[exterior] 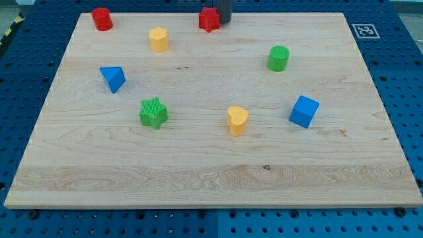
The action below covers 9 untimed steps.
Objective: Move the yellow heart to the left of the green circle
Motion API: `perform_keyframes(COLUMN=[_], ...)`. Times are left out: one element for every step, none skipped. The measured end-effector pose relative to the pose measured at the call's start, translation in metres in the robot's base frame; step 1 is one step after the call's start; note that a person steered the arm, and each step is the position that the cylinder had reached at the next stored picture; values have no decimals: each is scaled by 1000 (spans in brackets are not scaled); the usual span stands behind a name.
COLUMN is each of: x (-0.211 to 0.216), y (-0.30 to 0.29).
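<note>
The yellow heart (237, 120) lies on the wooden board, a little right of its middle and toward the view's bottom. The green circle (279, 58) stands up and to the right of it, well apart. My tip (225, 21) is at the view's top edge, touching or just beside the right side of a red star (209, 19). It is far above the yellow heart and left of the green circle.
A blue cube (304, 111) sits right of the heart. A green star (153, 113) and a blue triangle (113, 79) are on the left. A yellow hexagon (158, 39) and a red cylinder (102, 19) are at the top left. The board (211, 178) rests on a blue pegboard.
</note>
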State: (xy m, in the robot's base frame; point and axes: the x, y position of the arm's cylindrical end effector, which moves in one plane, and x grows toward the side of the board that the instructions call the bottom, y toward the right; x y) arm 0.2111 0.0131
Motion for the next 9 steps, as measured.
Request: perform_keyframes(x=[0, 0, 1, 56, 66, 66, 66, 66, 90], y=[-12, -10, 49, 93, 94, 94, 83, 50, 37])
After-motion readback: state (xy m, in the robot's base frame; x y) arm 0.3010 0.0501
